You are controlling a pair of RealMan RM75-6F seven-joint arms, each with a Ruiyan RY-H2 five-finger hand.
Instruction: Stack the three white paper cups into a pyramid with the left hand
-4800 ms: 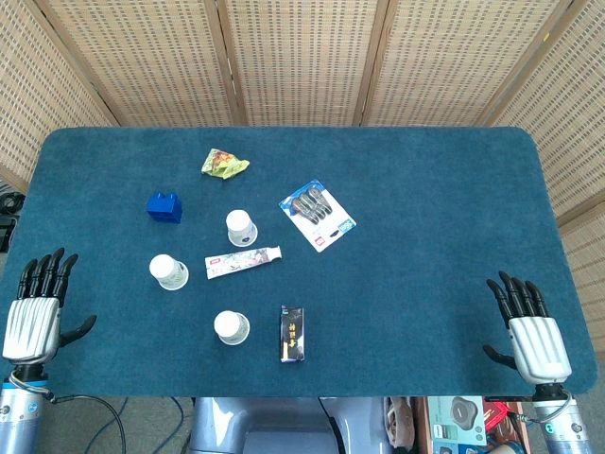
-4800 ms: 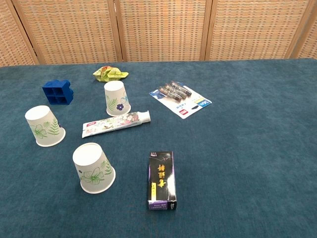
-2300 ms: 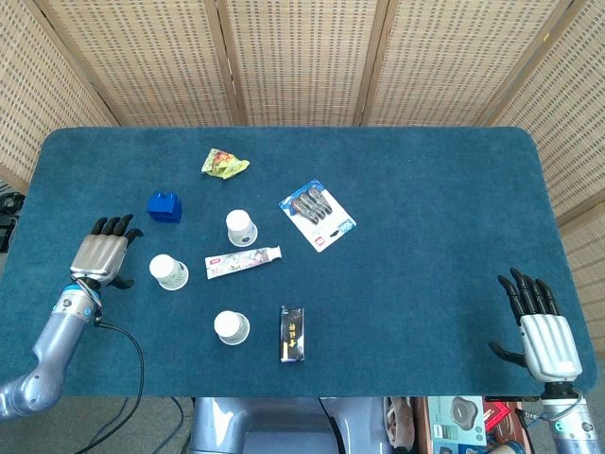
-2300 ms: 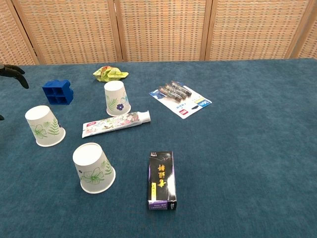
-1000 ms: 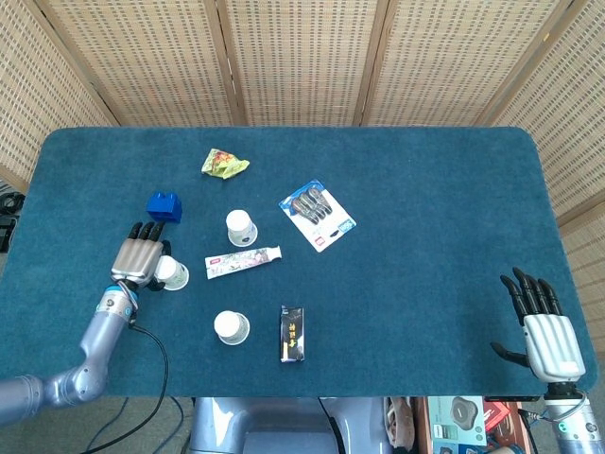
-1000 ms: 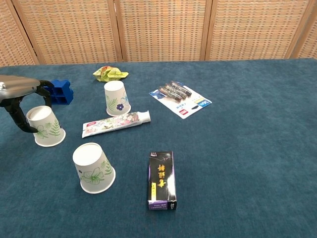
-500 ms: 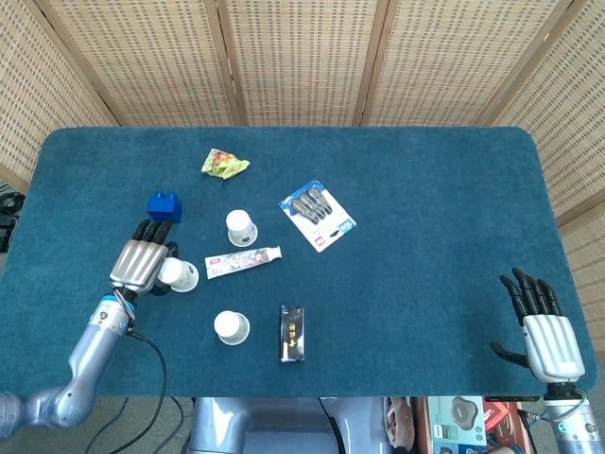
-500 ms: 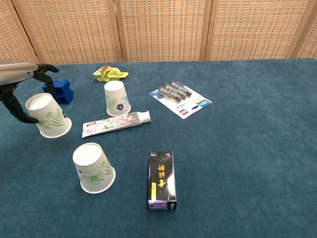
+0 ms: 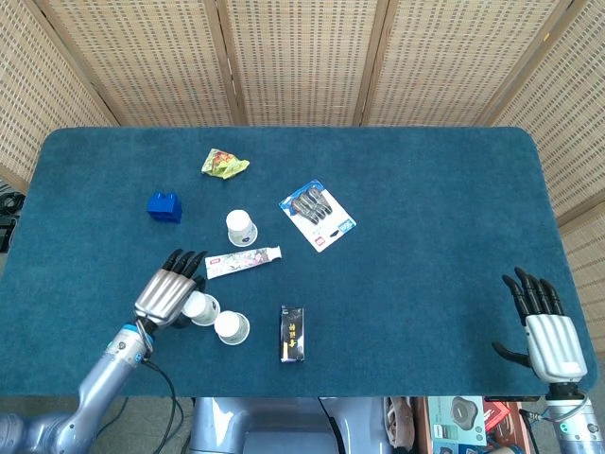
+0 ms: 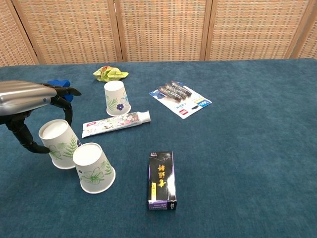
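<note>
From the head view, a held cup [image 9: 200, 307] is gripped by the left hand [image 9: 168, 295], fingers wrapped around its wall, just left of the front cup [image 9: 231, 326], seemingly so the two can form the pyramid's base. The third cup [image 9: 241, 227] stands beyond the toothpaste tube [image 9: 243, 261]. The right hand [image 9: 542, 326] rests with fingers apart, holding nothing.

From the chest view, the held cup [image 10: 58, 143] is seen upside down, white with green leaf prints, touching or nearly touching the front cup [image 10: 93, 167]; whether its rim is set down cannot be told.
</note>
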